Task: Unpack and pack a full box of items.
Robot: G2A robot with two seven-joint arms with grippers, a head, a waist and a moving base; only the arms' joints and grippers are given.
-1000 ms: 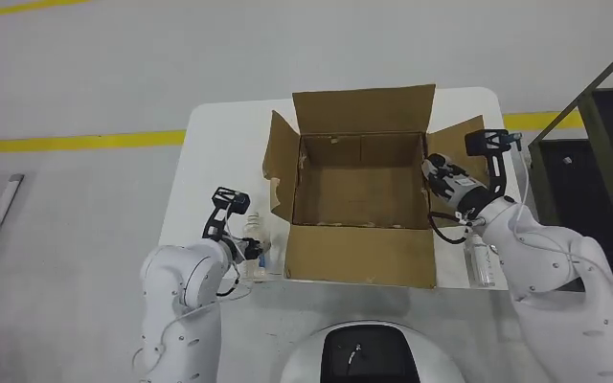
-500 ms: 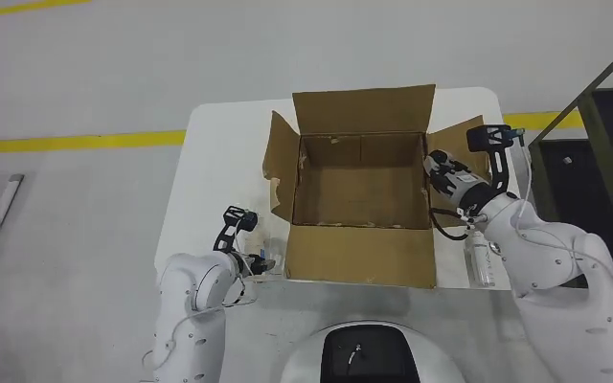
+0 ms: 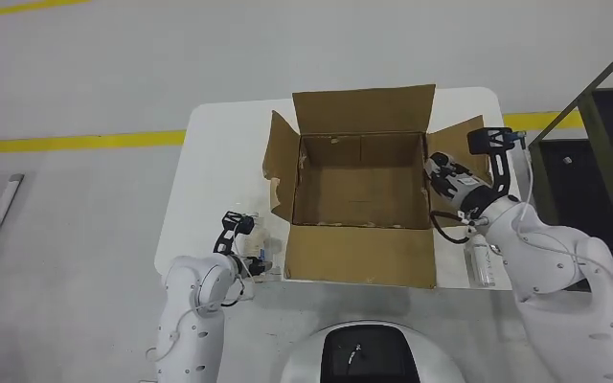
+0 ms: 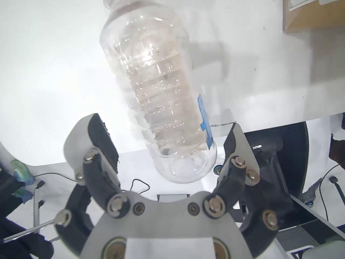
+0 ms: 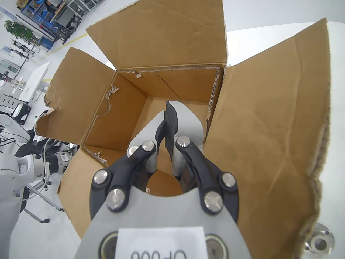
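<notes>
Near the front edge of the desk [image 4: 48, 55], left of the open box [image 3: 359, 254], a clear bottle [image 4: 151, 82] lies between the spread left fingers [image 4: 101, 136]. The right fingers [image 5: 170, 125], pressed together, hang over the box. A glancing squeeze could roll the bottle off.

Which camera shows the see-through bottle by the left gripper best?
The left wrist view: the bottle appears whole, cap to base, close before the open left gripper. The top view gives a tiny glimpse of it beside the cardboard box. The right wrist view looks into that box.
</notes>
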